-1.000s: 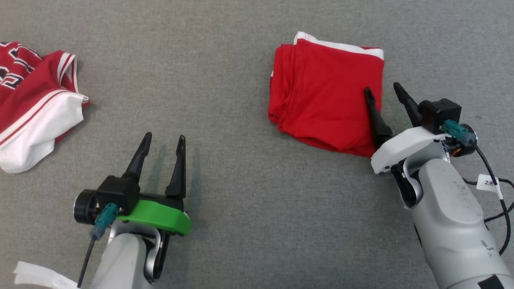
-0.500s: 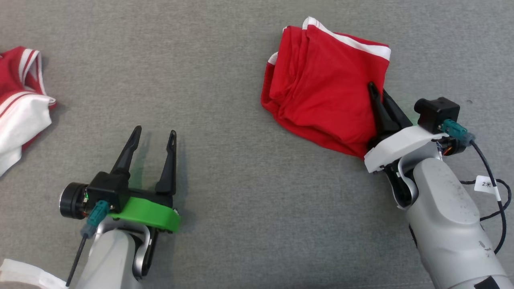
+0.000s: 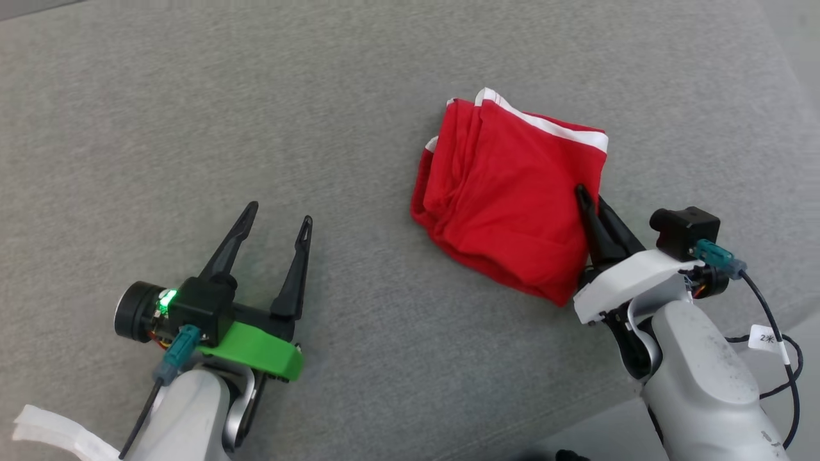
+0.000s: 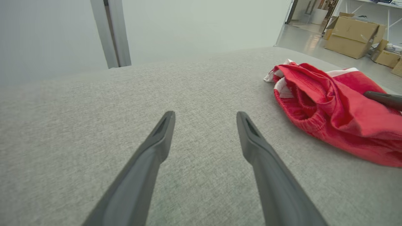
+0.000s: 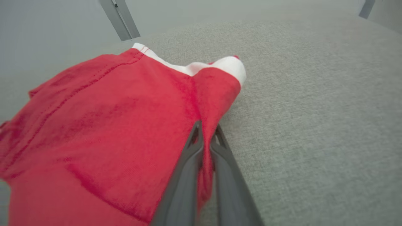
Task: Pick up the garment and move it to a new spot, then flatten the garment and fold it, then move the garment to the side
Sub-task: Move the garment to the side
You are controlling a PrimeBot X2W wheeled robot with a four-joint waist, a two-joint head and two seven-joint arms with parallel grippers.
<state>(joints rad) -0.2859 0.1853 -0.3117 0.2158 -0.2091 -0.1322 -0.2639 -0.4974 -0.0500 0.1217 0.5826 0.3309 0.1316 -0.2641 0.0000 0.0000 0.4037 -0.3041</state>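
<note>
garment point(image 3: 506, 205), folded into a red packet with white trim, lies on the right half of the grey padded surface point(image 3: 256, 96), its right border pinched between the clenched fingers of the right gripper point(image 3: 590, 195); gripping that outer border, i judge, lets the whole packet be dragged or lifted sideways without the folds spilling. the left gripper point(image 3: 280, 212) hovers released over bare fabric at the near left, out of the way. the surface's edge runs close by on the right and near right, so room is tight there; the far and left stretches lie open.
</note>
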